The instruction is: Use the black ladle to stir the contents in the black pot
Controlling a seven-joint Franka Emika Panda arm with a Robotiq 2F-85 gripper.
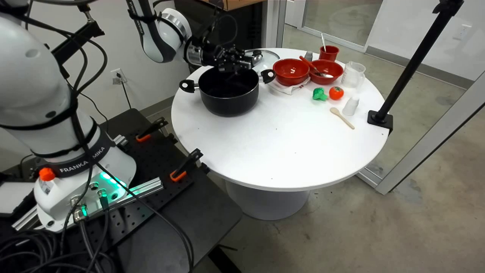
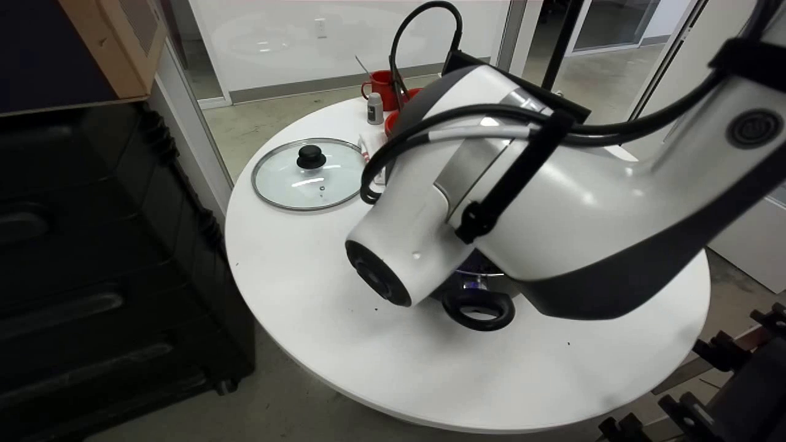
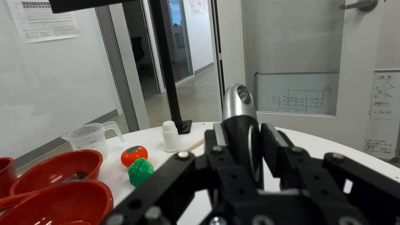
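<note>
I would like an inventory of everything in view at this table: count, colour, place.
pot: 1, black, on white table
ladle: 1, black and silver, in gripper, head hidden
bowls: 2, red, side by side
utensil: 1, red-handled, in a bowl
cloth: 1, white, by bowls
lid: 1, clear, beside cloth
mug: 1, red, by bowls
stick: 1, pale, in mug
grey shaker: 1, grey, by mug
jug: 1, clear, by bowls
tomato: 1, red, by jug
green vegetable: 1, green, beside tomato
white shaker: 1, white, near tomato
wooden spoon: 1, tan, by white shaker
pole: 1, black, at table edge
gripper: 1, black, closed on ladle
arm: 1, white, over pot
</note>
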